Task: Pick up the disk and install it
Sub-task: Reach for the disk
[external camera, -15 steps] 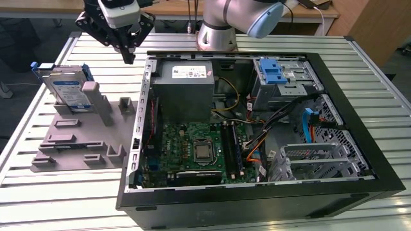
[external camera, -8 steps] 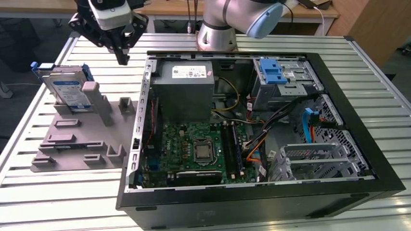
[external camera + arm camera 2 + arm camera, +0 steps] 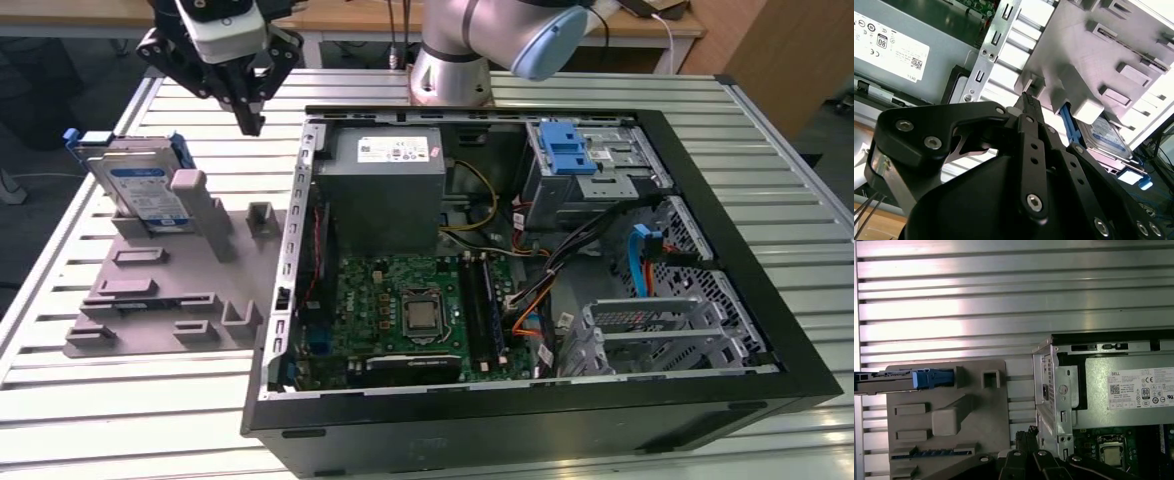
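The disk [image 3: 142,187] stands on edge in a grey holder [image 3: 160,295] at the exterior view's left, its blue-and-white label facing out and a blue frame around it. My gripper [image 3: 250,122] hangs above the table between the holder and the open computer case, to the disk's right and apart from it. Its black fingers are shut with nothing between them. In the second wrist view the gripper [image 3: 1027,98] points toward the holder [image 3: 1094,55], with the disk [image 3: 1104,137] beyond it. In the first wrist view the disk [image 3: 904,380] is edge-on, away from the gripper [image 3: 1027,433].
The open computer case [image 3: 747,230] lies flat on the slatted metal table [image 3: 120,420]. Inside are a grey power supply [image 3: 387,190], the motherboard [image 3: 414,315], a drive bay with a blue latch [image 3: 566,150] and a metal drive cage [image 3: 654,325]. The arm's base [image 3: 450,75] stands behind the case.
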Robot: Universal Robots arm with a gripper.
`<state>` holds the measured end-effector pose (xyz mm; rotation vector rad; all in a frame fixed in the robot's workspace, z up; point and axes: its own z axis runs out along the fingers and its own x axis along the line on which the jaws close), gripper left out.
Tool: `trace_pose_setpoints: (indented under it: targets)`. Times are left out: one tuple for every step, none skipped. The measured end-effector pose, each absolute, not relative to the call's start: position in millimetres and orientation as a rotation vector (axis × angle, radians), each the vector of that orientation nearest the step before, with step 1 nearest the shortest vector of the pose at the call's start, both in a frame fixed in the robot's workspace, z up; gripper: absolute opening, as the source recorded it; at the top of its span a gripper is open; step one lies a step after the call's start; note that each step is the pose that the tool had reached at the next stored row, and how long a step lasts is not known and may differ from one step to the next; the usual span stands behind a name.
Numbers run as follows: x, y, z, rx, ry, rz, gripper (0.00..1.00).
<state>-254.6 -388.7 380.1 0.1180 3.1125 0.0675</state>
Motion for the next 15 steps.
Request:
trace_pose_setpoints:
  targets:
    - [-256.3,-388.6,379.7,0.118,3.112,0.068,0.11]
    - [-256.9,-388.5,379.6,0.118,3.112,0.068,0.11]
    - [-257.5,-388.5,379.6,0.118,3.113,0.067,0.11]
    - [-258.0,-388.5,379.4,0.118,3.112,0.068,0.11]
    - [-258.4,-388.4,379.4,0.118,3.112,0.068,0.11]
    - [-258.9,-388.4,379.3,0.118,3.113,0.067,0.11]
    - [-259.3,-388.4,379.2,0.118,3.112,0.068,0.11]
    - [-259.6,-388.4,379.2,0.118,3.113,0.068,0.11]
    - [-259.7,-388.4,379.2,0.118,3.113,0.067,0.11]
    - [-259.9,-388.3,379.2,0.118,3.112,0.067,0.11]
    - [-260.0,-388.4,379.2,0.118,3.113,0.067,0.11]
    - [-260.1,-388.3,379.2,0.118,3.113,0.067,0.11]
    - [-260.2,-388.3,379.1,0.118,3.112,0.068,0.11]
    - [-260.5,-388.3,379.2,0.118,3.112,0.068,0.11]
    - [-260.8,-388.2,379.2,0.118,3.112,0.067,0.11]
